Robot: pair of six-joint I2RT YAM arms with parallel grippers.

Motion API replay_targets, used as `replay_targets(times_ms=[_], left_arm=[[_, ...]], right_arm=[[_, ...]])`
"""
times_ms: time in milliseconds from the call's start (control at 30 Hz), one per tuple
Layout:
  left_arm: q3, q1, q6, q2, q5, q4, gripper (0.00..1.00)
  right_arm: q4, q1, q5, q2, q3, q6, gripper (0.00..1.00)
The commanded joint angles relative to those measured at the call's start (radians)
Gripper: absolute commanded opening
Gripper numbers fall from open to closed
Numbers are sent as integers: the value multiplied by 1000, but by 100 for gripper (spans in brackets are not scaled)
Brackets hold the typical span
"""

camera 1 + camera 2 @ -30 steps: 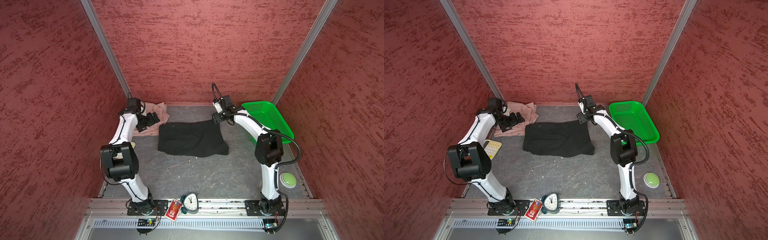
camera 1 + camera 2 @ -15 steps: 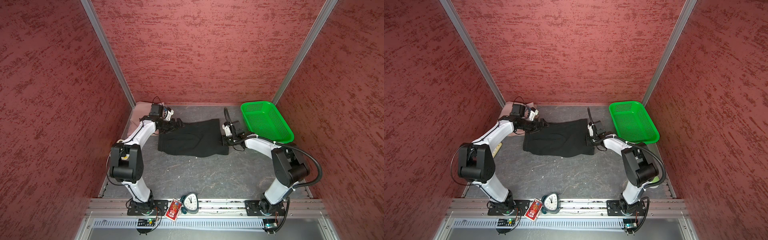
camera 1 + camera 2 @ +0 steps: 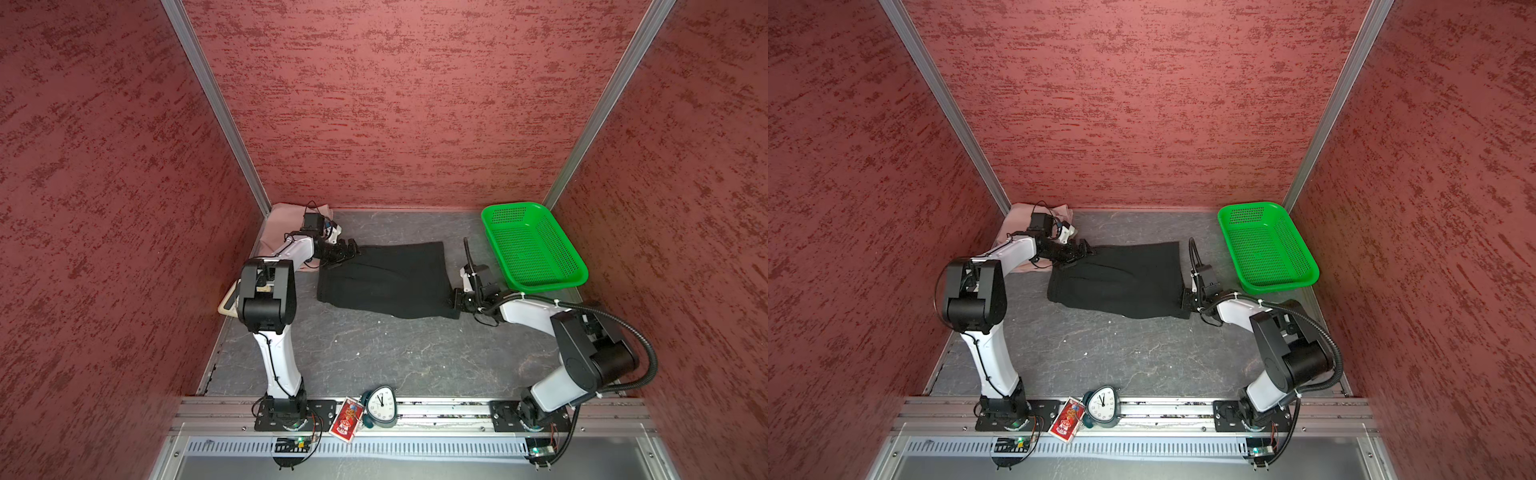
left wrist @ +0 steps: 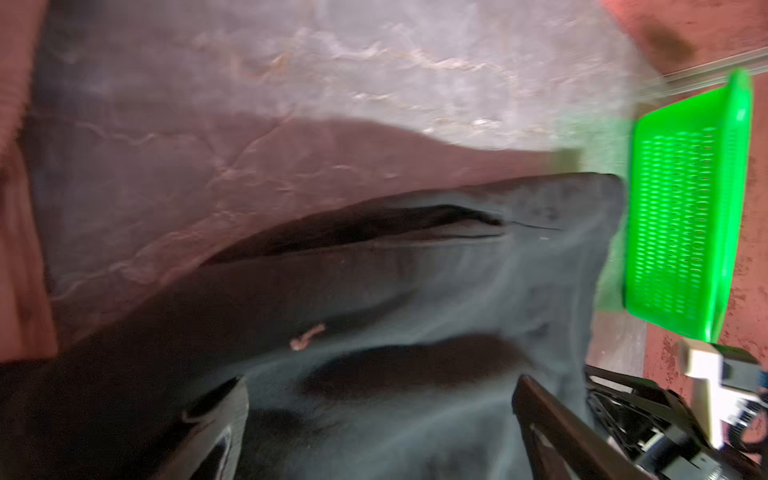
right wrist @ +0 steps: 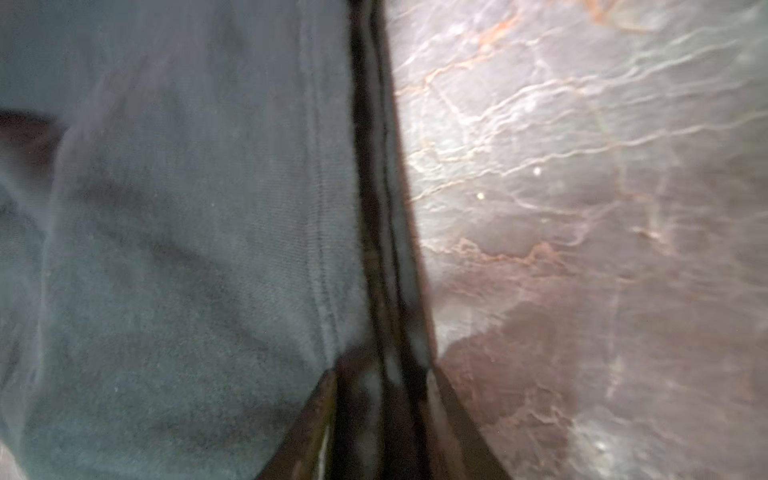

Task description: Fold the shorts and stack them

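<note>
Two pairs of shorts are on the table and neither looks finished, so I judge the task to be at an early stage. The black shorts lie folded in half just past the centre of the table in both top views, one leg over the other. The pink shorts sit apart in the corner at about 10 o'clock, partly hidden behind the left arm, so I cannot tell whether they are folded. Nothing is stacked. What is left, by my reading, is finishing the black pair and bringing the two together in one pile. The green basket stands empty at about 2 o'clock, just beside the black cloth's far right corner. The left gripper is at the 10 o'clock corner of the black shorts. In the left wrist view its fingers stand wide apart over the dark fabric and hold nothing. The right gripper is low at the 4 o'clock corner of the same pair. In the right wrist view its fingers sit on either side of the hemmed edge with a narrow gap between them, but the blur keeps me from telling whether they are pinching the cloth.
</note>
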State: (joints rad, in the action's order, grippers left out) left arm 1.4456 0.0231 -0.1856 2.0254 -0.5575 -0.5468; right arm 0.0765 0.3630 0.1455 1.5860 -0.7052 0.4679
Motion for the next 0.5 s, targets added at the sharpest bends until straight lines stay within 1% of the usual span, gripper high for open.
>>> replay_targets(times_ms=[0, 33, 100, 133, 167, 233, 333, 400, 467], left_arm=[[23, 13, 18, 5, -14, -50, 100], [18, 17, 18, -19, -30, -53, 99], [16, 25, 14, -76, -64, -56, 99], [20, 30, 8, -108, -68, -59, 99], [27, 37, 7, -137, -71, -67, 99], [41, 49, 13, -187, -75, -76, 99], [30, 55, 6, -237, -82, -50, 99], [13, 54, 2, -249, -77, -23, 99], [-8, 52, 3, -245, -51, -7, 100]], right_arm=[[100, -19, -115, -44, -33, -27, 49], [113, -19, -115, -82, -48, -58, 53], [69, -20, -113, -167, -52, -96, 60], [44, -21, -95, -190, -63, -109, 64], [32, -21, -73, -190, -92, -115, 64], [5, -18, -5, -154, -159, -112, 65], [-121, -18, 74, -55, -234, -67, 65], [-207, -17, 114, 16, -289, -34, 64], [-253, -16, 149, 106, -371, -22, 64]])
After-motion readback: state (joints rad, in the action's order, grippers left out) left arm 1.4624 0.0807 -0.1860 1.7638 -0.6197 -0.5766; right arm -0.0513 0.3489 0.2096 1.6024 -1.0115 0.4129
